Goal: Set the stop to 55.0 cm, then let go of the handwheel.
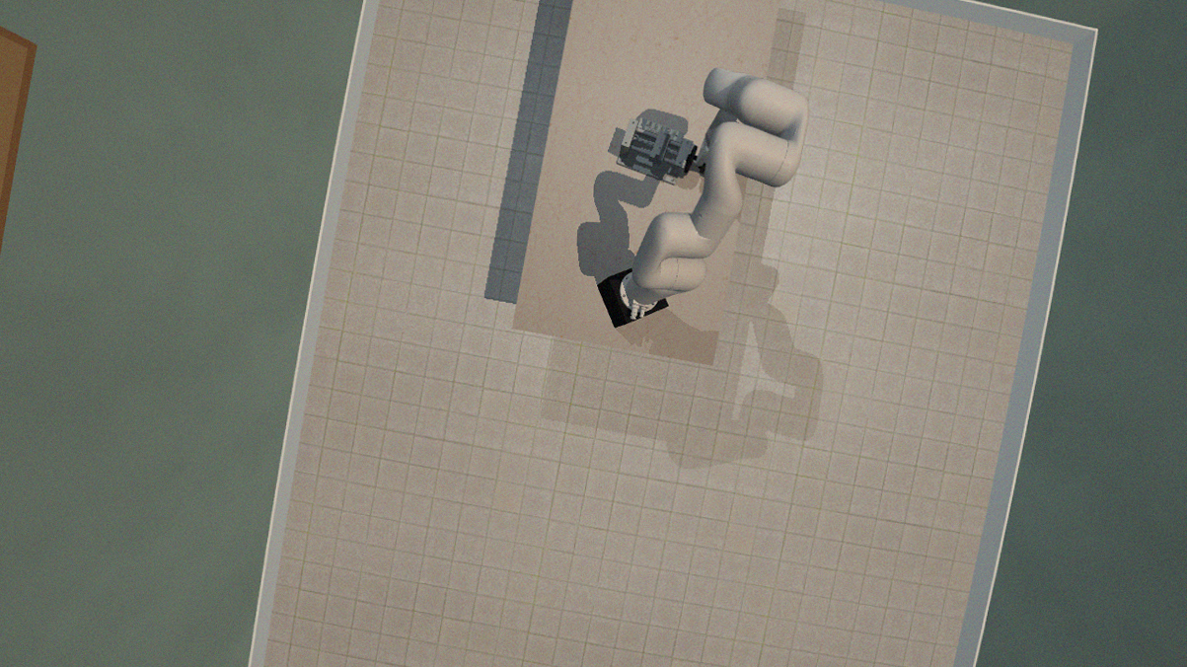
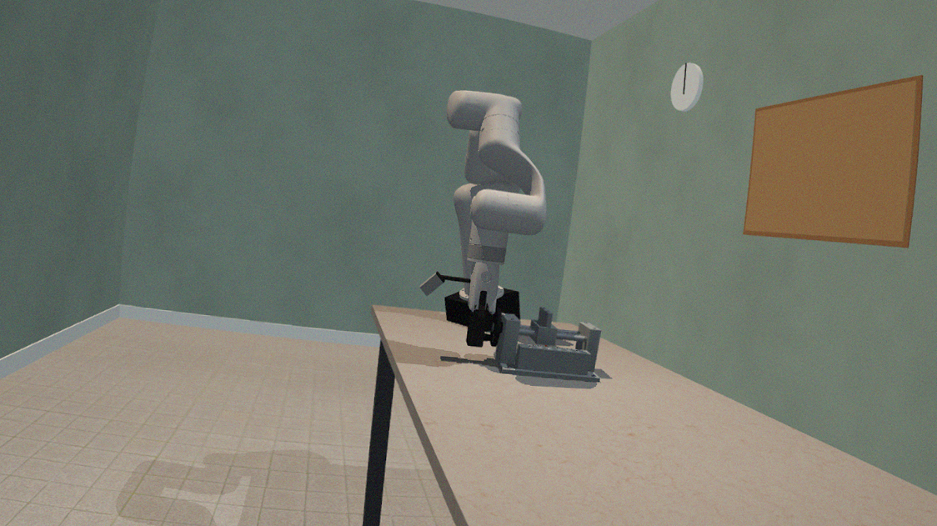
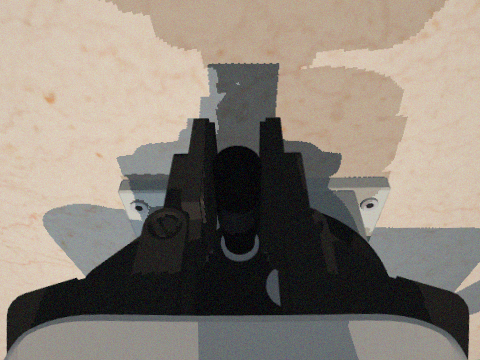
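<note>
Black fingers closed on dark handwheel grip; grey frame just beside; light tabletop beyond.

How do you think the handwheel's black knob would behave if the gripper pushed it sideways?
The black knob would probably swing around with the wheel rather than slide free, since it joins the wheel's face. Its rounded end, between the gripper's fingers, might let it slip or turn slightly.
</note>
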Robot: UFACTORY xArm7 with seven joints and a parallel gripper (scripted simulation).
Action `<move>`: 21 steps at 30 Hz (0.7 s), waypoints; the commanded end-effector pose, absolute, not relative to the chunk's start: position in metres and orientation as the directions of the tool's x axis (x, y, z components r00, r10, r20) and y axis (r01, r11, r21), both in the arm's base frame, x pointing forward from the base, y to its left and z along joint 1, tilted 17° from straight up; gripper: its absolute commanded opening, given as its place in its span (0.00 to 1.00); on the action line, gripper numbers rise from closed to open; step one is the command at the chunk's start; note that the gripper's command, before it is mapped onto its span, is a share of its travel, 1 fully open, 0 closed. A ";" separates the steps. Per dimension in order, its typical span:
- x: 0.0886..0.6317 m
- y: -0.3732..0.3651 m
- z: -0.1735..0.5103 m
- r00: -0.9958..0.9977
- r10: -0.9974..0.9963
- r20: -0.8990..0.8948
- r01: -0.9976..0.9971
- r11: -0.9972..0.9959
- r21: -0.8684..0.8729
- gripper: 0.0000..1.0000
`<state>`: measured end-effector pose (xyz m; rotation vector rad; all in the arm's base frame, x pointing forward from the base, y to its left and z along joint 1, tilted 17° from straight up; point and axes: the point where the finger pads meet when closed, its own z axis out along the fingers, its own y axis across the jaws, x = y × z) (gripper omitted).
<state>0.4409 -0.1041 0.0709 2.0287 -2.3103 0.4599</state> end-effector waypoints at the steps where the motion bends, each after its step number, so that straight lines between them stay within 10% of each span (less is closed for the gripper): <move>1: 0.441 -0.104 0.072 -0.148 -0.965 0.217 -0.974 0.104 -0.200 0.06; 21: 0.440 -0.104 0.070 -0.148 -0.965 0.217 -0.974 0.104 -0.200 0.06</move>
